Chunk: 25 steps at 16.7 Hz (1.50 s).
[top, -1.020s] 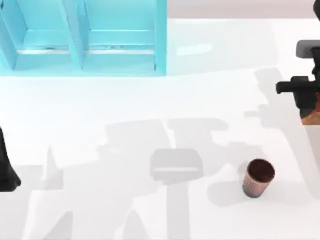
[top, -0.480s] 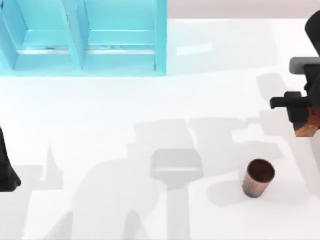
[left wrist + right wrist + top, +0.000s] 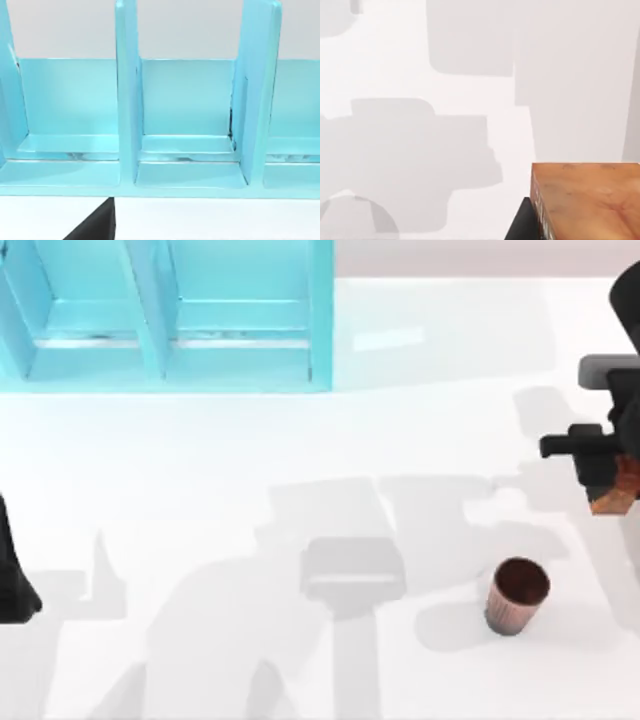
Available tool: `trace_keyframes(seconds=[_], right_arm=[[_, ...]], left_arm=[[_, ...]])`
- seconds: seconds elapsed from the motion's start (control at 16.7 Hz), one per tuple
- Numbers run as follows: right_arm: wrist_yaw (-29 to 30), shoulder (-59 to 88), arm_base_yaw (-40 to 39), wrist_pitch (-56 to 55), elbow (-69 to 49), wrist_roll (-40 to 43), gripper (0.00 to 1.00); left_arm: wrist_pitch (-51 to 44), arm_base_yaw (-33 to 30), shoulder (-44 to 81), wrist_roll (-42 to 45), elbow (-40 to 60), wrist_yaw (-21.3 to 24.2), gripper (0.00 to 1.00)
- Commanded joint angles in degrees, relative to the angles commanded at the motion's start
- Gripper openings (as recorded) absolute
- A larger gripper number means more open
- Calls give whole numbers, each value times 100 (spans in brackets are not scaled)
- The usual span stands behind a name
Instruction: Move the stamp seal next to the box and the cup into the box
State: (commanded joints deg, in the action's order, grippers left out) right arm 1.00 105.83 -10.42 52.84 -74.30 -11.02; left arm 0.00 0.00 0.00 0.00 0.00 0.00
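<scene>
The stamp seal (image 3: 614, 498), an orange-brown block, hangs at the table's right edge, with my right gripper (image 3: 606, 480) shut on it. In the right wrist view the stamp seal (image 3: 585, 200) shows its glossy orange face over the white tabletop, beside a black finger (image 3: 520, 226). The cup (image 3: 518, 595), a ribbed coppery tumbler, stands upright nearer the front, left of the gripper and apart from it. The box (image 3: 170, 315), turquoise with upright dividers, sits at the back left. My left arm (image 3: 12, 575) is parked at the left edge.
The left wrist view faces the box's compartments (image 3: 187, 105), split by tall turquoise walls (image 3: 127, 95). White tabletop (image 3: 300, 460) stretches between the box and the cup, crossed by grey arm shadows.
My right gripper has shifted a little toward the front with the stamp seal, bringing more of the block into view. The cup and the left arm have not moved.
</scene>
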Motion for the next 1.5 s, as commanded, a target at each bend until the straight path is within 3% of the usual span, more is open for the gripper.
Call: trace_keyframes(seconds=[0.48,1.14,1.5], right_arm=[[0,0,0,0,0,0,98],[-3,-16,-24,90,-88,12,100],[-6,-121,10,1380,-1227,9,100]], left_arm=[[0,0,0,0,0,0,100],[0,0,0,0,0,0,100],[0,0,0,0,0,0,100]])
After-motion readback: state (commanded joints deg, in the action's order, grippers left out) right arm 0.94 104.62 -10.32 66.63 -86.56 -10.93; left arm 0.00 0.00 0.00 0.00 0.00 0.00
